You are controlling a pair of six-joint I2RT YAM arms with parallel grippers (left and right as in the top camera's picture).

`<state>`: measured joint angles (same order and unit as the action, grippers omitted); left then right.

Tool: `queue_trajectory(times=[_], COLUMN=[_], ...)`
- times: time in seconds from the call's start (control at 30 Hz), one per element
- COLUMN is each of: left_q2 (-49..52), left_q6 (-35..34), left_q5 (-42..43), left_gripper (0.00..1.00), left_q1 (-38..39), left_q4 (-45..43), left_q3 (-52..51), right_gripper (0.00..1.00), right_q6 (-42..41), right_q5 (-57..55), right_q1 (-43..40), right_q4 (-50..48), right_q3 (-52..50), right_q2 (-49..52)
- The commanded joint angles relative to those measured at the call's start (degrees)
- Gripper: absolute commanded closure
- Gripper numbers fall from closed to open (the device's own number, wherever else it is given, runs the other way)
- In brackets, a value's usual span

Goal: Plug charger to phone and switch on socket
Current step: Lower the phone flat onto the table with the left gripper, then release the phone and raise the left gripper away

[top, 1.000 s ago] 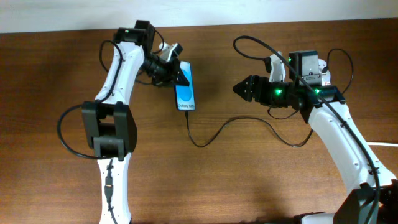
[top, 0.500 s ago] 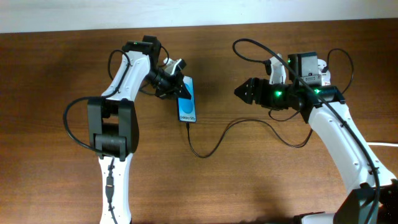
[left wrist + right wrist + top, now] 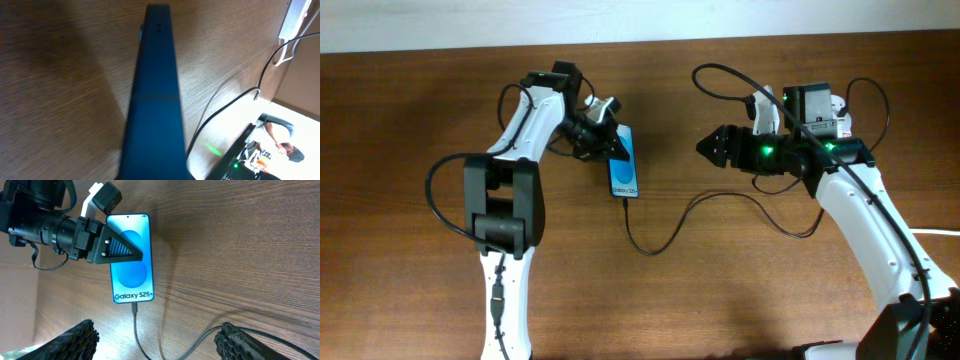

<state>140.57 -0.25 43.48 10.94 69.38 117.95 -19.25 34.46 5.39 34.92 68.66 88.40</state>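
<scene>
Clenched left end effector point(image 3: 140, 255) grips the phone point(image 3: 132, 277), the charger point(image 3: 135, 322) plugged into its bottom edge; right end effector point(image 3: 704, 148) hangs released, empty, above the counter point(image 3: 720, 300).

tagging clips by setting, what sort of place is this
Most likely a robotics lab bench: two white robot arms at a wooden table, the left pincer holding a Galaxy S25+ phone with a black charger cable plugged in.
</scene>
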Motion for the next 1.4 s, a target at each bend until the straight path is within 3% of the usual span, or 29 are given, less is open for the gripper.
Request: queue_trajectory(times=[0.0,0.27,0.47,0.7,0.87,1.0,1.27,1.37], left_q2=[0.50,4.20,4.17,4.17,4.15,4.15,4.04,3.37], left_q6=[-0.61,-0.61,-0.59,-0.61,-1.90,-3.21,-7.26,-7.23], left_q5=[1.03,-0.79,-5.81,-7.43,-10.56,-18.58,-28.11,-31.26], left_gripper=[1.00,1.00,0.82,0.75,0.59,0.57,0.56,0.59], left_q1=[1.68,1.70,1.66,1.66,1.66,1.66,1.60,-0.50], left_q4=[-1.27,-0.85,-1.03,-1.01,-0.04,4.26,6.34,10.14], left_q3=[-0.17,-0.15,-0.15,-0.15,2.51,7.63,8.24,13.57], right_gripper=[0.20,0.20,0.18,0.15,0.14,0.14,0.14,0.14], right_q6=[0.66,1.05,1.05,1.05,1.03,1.03,1.03,1.05], right_q5=[-0.46,-0.48,-0.52,-0.68,-0.68,-0.70,-0.68,-0.68], right_q1=[-0.11,-0.11,-0.11,-0.11,-0.11,-0.11,-0.11,-0.13], right_q4=[-0.11,0.09,0.07,0.04,0.02,-0.17,-0.17,0.39], right_q3=[0.70,0.70,0.70,0.70,0.70,0.70,0.70,0.70], right_q2=[0.09,0.09,0.09,0.09,0.11,0.11,0.09,0.09])
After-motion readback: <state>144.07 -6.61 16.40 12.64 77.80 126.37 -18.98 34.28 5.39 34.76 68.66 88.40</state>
